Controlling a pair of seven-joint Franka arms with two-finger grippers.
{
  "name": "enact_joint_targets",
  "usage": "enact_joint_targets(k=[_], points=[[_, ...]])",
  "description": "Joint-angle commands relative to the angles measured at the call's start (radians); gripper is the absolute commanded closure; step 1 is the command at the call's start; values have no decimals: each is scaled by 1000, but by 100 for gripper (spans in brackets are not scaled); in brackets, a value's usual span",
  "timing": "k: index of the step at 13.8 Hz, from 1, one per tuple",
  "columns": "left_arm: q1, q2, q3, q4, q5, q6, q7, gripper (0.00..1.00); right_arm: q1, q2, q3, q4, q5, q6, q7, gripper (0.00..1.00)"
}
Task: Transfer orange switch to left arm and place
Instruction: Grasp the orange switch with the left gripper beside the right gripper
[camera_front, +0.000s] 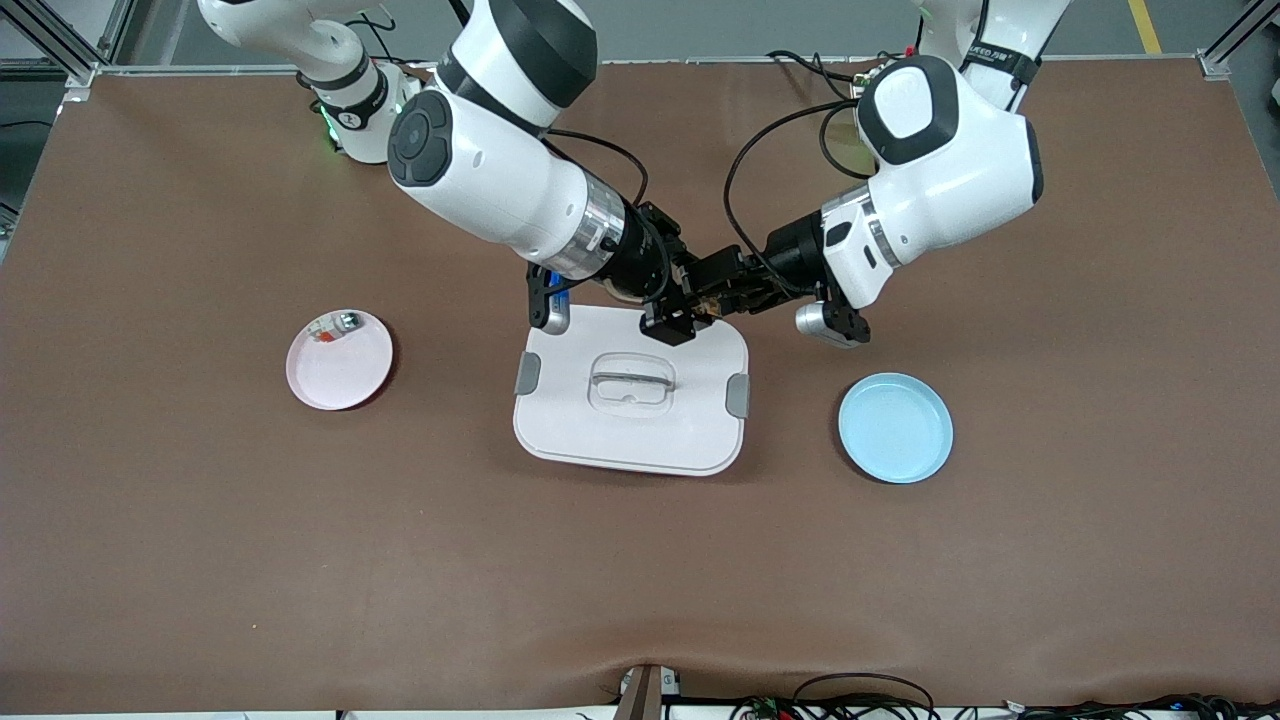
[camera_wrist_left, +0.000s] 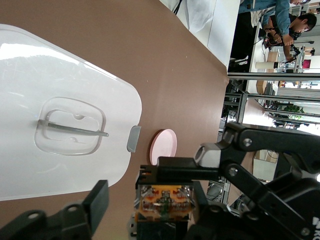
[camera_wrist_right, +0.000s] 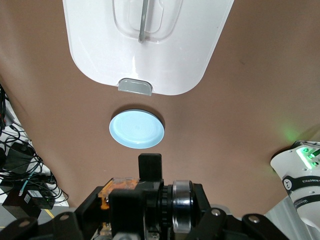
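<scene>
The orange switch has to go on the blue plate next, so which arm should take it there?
Probably the left. Its hand meets the right hand at the orange switch above the box, and the blue plate lies toward its end.

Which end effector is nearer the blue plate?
Left. The left end effector is above the box edge, toward the blue plate; the right end effector meets it from the pink-plate end.

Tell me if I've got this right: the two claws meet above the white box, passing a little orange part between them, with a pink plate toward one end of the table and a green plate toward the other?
Almost. The second plate is blue, not green, as the front view shows. The rest holds: right claw and left claw meet over the box with the orange switch between them, and the pink plate lies toward the right arm's end.
</scene>
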Motion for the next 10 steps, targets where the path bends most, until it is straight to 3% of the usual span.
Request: enact_joint_targets(k=[1, 4, 8, 9, 10], points=[[-5, 5, -3, 6, -12, 16, 9, 65, 11, 20, -10, 37, 8, -1, 20, 100], [-8, 4, -3, 6, -12, 16, 9, 97, 13, 23, -10, 34, 6, -1, 20, 100], [-6, 4, -3, 8, -12, 16, 6, 100, 13, 29, -10, 34, 6, -1, 22, 100], [-6, 4, -3, 8, -12, 16, 6, 100, 13, 31, -10, 36, 6, -1, 22, 63], [-6, 4, -3, 8, -12, 16, 6, 100, 13, 32, -13, 34, 5, -1, 22, 1]])
